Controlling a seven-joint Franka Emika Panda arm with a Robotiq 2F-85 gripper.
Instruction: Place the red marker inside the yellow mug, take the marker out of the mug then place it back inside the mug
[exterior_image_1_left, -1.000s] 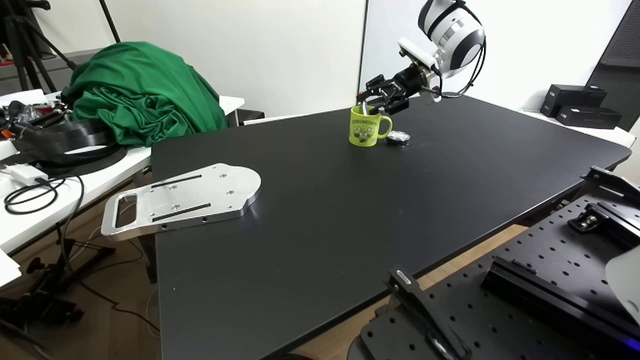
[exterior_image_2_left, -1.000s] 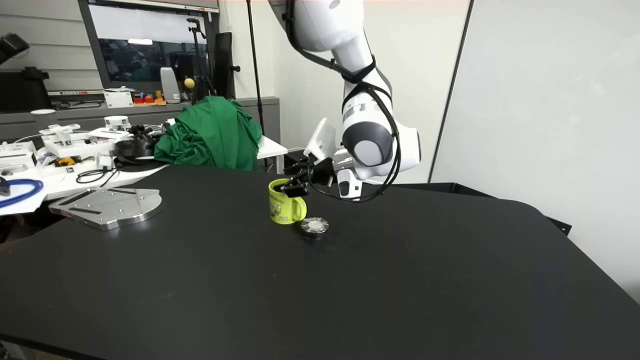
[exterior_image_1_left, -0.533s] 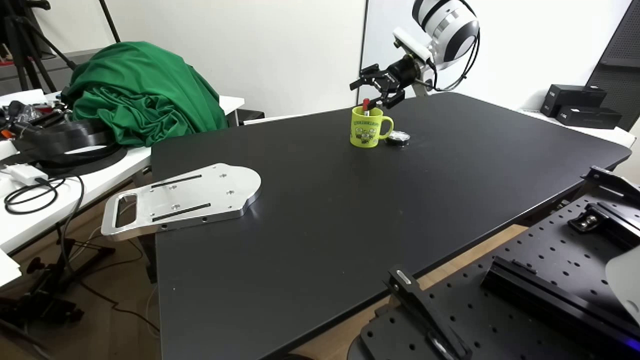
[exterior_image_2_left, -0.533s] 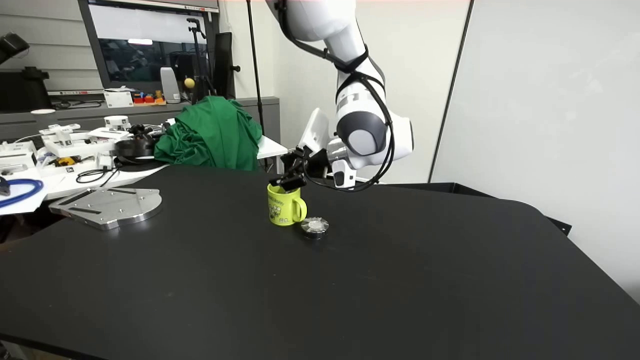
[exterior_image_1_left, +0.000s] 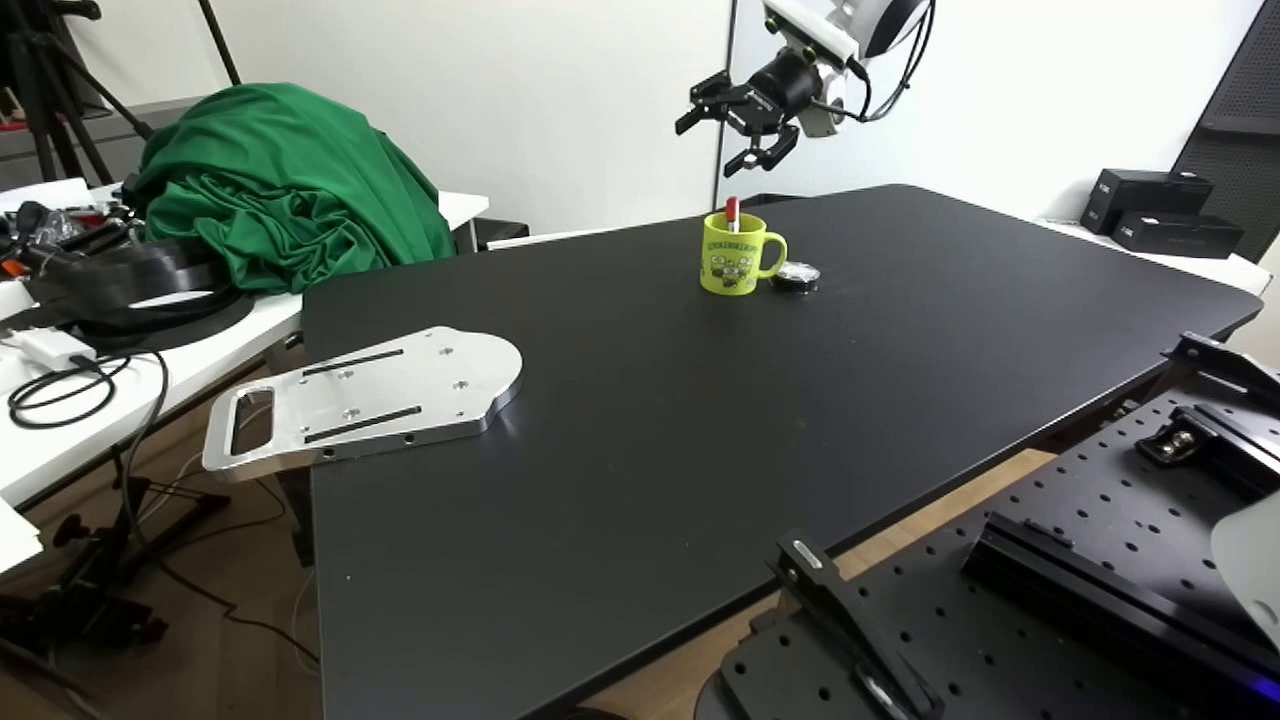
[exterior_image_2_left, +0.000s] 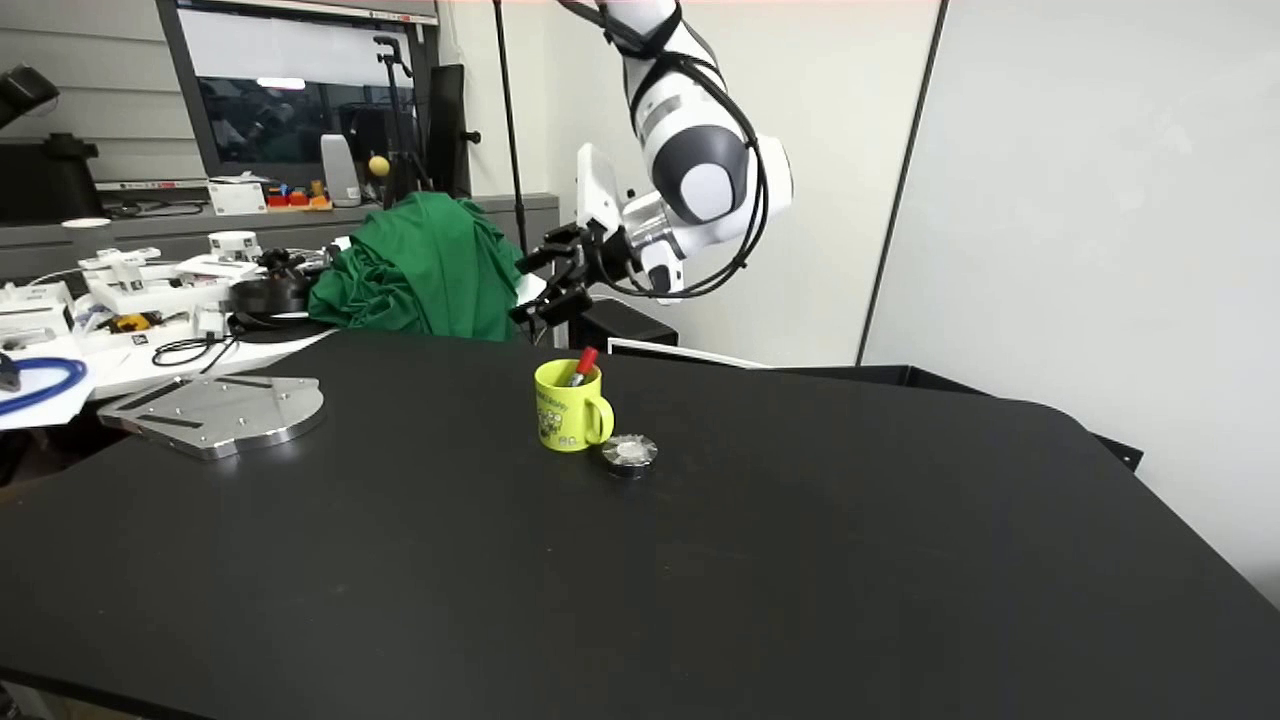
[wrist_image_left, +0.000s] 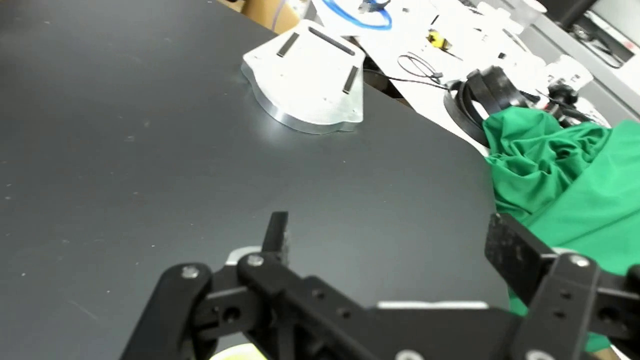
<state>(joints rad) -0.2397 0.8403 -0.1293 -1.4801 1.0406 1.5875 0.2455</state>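
The yellow mug stands upright on the black table in both exterior views. The red marker stands inside it, its red end above the rim; it leans toward the handle side in an exterior view. Its lower part is hidden by the mug wall. My gripper is open and empty, above the mug and apart from mug and marker in both exterior views. In the wrist view my fingers are wide apart with nothing between them. A bit of the mug shows at the bottom edge; the marker is not visible there.
A small whitish-grey round object lies beside the mug's handle. A silver metal plate lies at the table's edge. A green cloth and a cluttered white table stand beyond the black table's edge.
My gripper was at the mug's rim around the marker's top one second ago. It has opened and risen away from the mug. The marker has stayed in the mug.
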